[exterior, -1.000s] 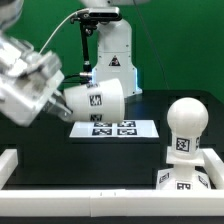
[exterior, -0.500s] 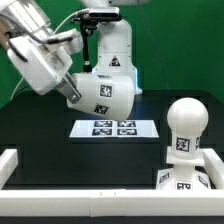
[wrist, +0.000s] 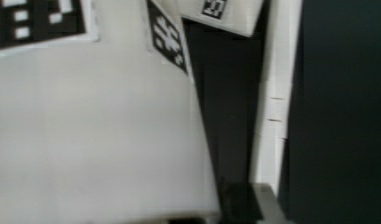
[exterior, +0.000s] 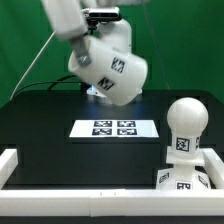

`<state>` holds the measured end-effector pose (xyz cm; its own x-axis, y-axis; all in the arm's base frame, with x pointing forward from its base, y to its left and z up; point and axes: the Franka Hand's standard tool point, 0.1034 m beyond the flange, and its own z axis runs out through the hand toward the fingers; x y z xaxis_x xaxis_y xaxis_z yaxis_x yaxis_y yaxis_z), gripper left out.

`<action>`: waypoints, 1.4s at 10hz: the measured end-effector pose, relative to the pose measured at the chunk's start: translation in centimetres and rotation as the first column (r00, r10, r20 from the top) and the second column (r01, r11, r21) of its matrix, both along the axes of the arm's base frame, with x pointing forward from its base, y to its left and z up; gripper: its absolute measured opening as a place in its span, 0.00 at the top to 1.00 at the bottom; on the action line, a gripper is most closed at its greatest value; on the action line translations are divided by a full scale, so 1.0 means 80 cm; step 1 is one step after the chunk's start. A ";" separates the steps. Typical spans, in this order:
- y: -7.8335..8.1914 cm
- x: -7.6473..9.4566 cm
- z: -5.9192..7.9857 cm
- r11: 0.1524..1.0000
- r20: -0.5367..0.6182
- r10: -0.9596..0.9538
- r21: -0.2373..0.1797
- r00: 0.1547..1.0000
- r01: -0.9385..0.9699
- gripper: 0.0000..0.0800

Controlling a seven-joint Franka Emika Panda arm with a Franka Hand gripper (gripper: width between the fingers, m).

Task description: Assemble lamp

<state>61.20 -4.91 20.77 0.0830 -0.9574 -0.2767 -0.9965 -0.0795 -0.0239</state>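
Nearest, the bulb (exterior: 184, 128) stood upright on the base (exterior: 186, 181) at the exterior view's right, so the shade step seemed in hand. Farther back, the shade (exterior: 110, 68), matte white, tapered and tagged, hung tilted in the air above the marker board (exterior: 113, 128). The gripper was visible at its upper left, presumably clamped on its wall. Next, the shade would need carrying over the bulb, upright and centred.

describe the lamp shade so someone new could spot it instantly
Start at the black table and find the marker board lying flat at its middle. Look above that board: the shade is the white tapered cup carried tilted in the air. Unlike the ball-headed bulb standing at the exterior view's right, it touches nothing on the table.
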 end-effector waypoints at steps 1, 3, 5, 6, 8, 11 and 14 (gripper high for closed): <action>0.004 0.006 -0.003 0.998 0.023 0.008 -0.054 1.000 -0.007 0.94; 0.017 0.008 -0.004 0.997 0.035 0.035 -0.072 0.999 -0.032 0.94; 0.015 0.003 -0.002 0.995 -0.007 0.060 -0.084 0.998 -0.061 0.94; 0.016 0.022 0.021 0.987 -0.054 0.112 -0.112 0.992 -0.118 0.94; 0.020 0.060 0.036 0.977 -0.026 0.161 -0.138 0.987 -0.163 0.94; 0.045 0.082 0.038 0.953 0.019 0.210 -0.226 0.977 -0.201 0.94; 0.049 0.081 0.035 0.950 0.011 0.221 -0.231 0.975 -0.212 0.94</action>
<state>67.65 -1.02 23.58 0.3010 -0.9525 -0.0470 -0.9536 -0.3006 -0.0160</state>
